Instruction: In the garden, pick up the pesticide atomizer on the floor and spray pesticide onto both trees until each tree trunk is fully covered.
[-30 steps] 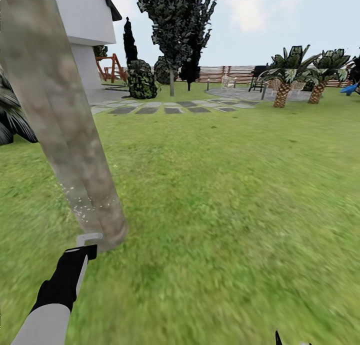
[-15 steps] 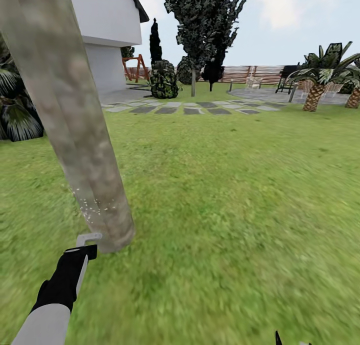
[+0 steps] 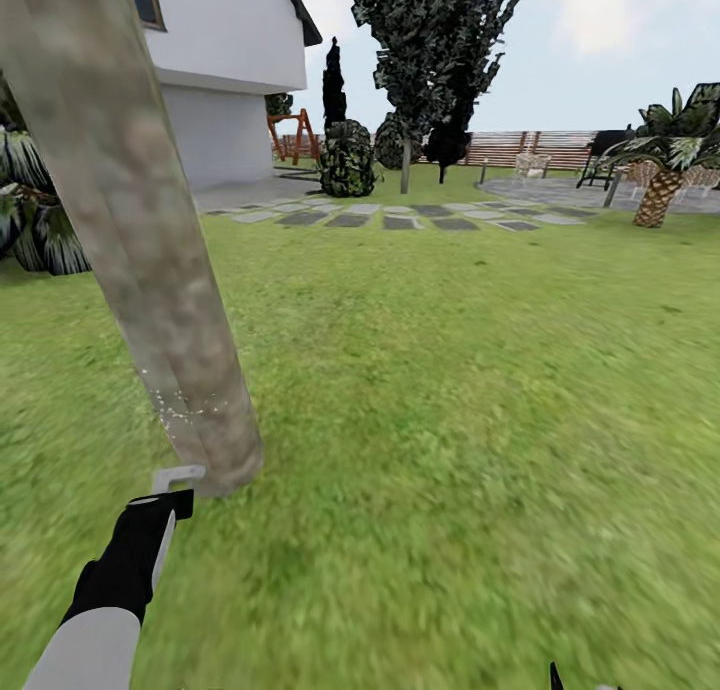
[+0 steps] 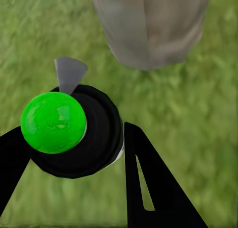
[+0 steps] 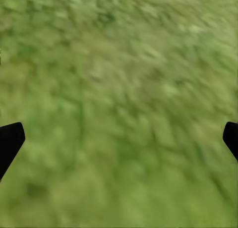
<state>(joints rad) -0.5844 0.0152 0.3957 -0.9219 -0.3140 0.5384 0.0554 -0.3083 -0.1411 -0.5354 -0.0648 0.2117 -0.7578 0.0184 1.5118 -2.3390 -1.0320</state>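
A thick tree trunk (image 3: 150, 260) of mottled grey-beige bark leans across the left of the head view, its base (image 3: 222, 460) in the grass. White specks dot the bark (image 3: 185, 410) low down. My left gripper (image 3: 165, 500) is just short of the base, shut on the pesticide atomizer (image 3: 178, 477). In the left wrist view the atomizer (image 4: 94, 139) is black with a green ball top (image 4: 53, 122) and a grey nozzle (image 4: 69, 74) pointing at the trunk (image 4: 148, 25); black fingers (image 4: 148, 188) flank it. My right gripper (image 5: 119, 139) hangs open over the grass.
Lawn (image 3: 460, 390) stretches to the right and ahead. A white house (image 3: 225, 60), stepping stones (image 3: 400, 218), a dark leafy tree (image 3: 430, 30), a bush (image 3: 347, 160), palms (image 3: 665, 160) and a slat fence (image 3: 540, 148) lie far off. A spiky plant (image 3: 35, 220) stands behind the trunk.
The whole view has swung left: house, trees and palms slid right in the picture. My left arm and the atomizer keep their place near the trunk's base.
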